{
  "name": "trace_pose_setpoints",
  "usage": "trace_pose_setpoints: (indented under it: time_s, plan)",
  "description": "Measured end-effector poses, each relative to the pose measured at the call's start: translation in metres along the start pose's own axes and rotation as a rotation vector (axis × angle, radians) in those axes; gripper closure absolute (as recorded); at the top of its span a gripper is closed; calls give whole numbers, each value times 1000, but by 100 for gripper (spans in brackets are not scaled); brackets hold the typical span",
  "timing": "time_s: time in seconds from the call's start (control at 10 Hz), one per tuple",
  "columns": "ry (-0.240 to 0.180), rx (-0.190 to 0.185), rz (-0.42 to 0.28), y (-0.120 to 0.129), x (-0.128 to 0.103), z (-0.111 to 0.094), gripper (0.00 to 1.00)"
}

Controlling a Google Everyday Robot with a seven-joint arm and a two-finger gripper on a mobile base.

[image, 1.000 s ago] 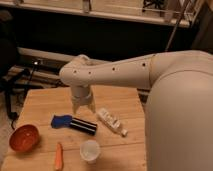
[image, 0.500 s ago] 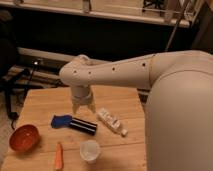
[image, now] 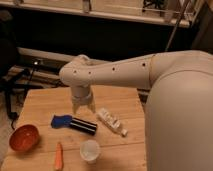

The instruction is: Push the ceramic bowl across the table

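Observation:
The orange-red ceramic bowl (image: 23, 137) sits near the left edge of the pale wooden table (image: 120, 100), toward the front. My gripper (image: 83, 106) hangs from the white arm over the middle of the table, well to the right of the bowl and apart from it, just above a blue-and-black object.
A blue-handled black brush-like object (image: 74, 123) lies below the gripper. A white packet (image: 111, 121) lies to its right. A small white cup (image: 90, 150) stands at the front. A thin orange stick (image: 59, 156) lies front left. My white arm fills the right side.

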Motion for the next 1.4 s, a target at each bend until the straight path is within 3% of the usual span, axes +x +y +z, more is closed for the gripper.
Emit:
trace_pose_setpoints:
  time_s: [0.8,1.0,1.1,1.4]
  plan:
    - [1,12,-14,3,3,0,35]
    - [-7,11,-81,34,15,-5,35]
    - [-15,-3,-148,70,30,-11,35]
    - [-37,-7,-286,141,54,-20,35]
